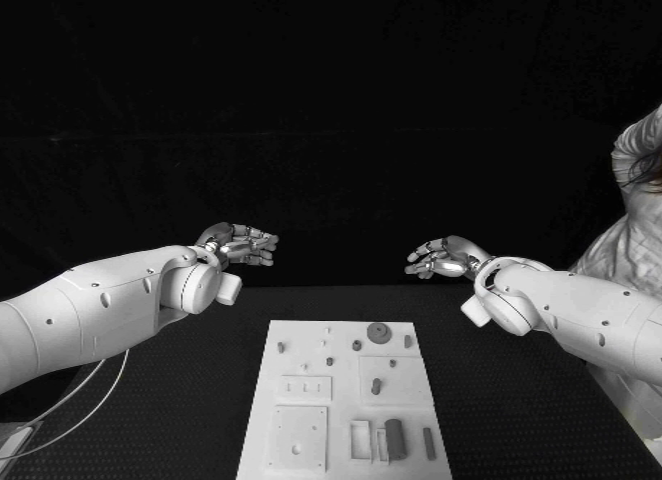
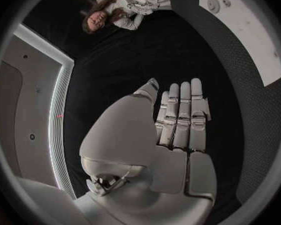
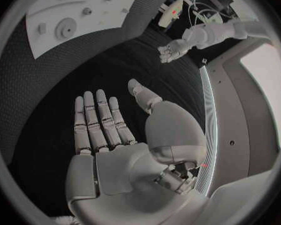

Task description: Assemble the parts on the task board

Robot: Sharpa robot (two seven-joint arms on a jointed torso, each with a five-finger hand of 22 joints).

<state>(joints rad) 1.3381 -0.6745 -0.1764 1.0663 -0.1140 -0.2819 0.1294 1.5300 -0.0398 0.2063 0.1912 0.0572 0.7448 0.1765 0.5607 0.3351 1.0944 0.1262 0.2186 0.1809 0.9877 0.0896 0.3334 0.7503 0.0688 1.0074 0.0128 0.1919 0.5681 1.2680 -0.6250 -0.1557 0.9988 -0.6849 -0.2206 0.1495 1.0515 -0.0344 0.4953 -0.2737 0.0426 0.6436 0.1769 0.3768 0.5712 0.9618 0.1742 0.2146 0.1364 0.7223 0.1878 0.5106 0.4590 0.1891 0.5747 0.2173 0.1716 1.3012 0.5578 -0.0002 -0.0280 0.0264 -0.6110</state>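
In the head view we see the white rectangular task board [image 1: 346, 400] lying in the middle of the black table [image 1: 173, 400], long side running away from the robot. Small grey parts sit on it: a round disc-shaped part [image 1: 379, 332] near the far end, a dark upright block part [image 1: 395, 438] in a slot near the close end, plus several tiny pegs we cannot tell apart. The left silver many-fingered hand [image 1: 239, 243] hangs in the air beyond the board's far left corner, well apart from it, fingers loosely curled but separated, nothing in them. The right silver many-fingered hand [image 1: 445, 257] hangs beyond the far right corner, likewise off the board, fingers loose and empty. In the left wrist view we see the left hand [image 2: 178, 130] flat, fingers straight and side by side, thumb off to the side, holding nothing; the task board [image 2: 253, 35] shows at the rim of the circle, well apart from the fingertips. In the right wrist view we see the right hand [image 3: 109, 130] flat too, fingers extended, thumb spread, palm empty; the task board [image 3: 84, 20] with the disc part [image 3: 66, 30] lies beyond the fingertips, not touched, and the left hand [image 3: 172, 50] shows across the table, fingers apart.
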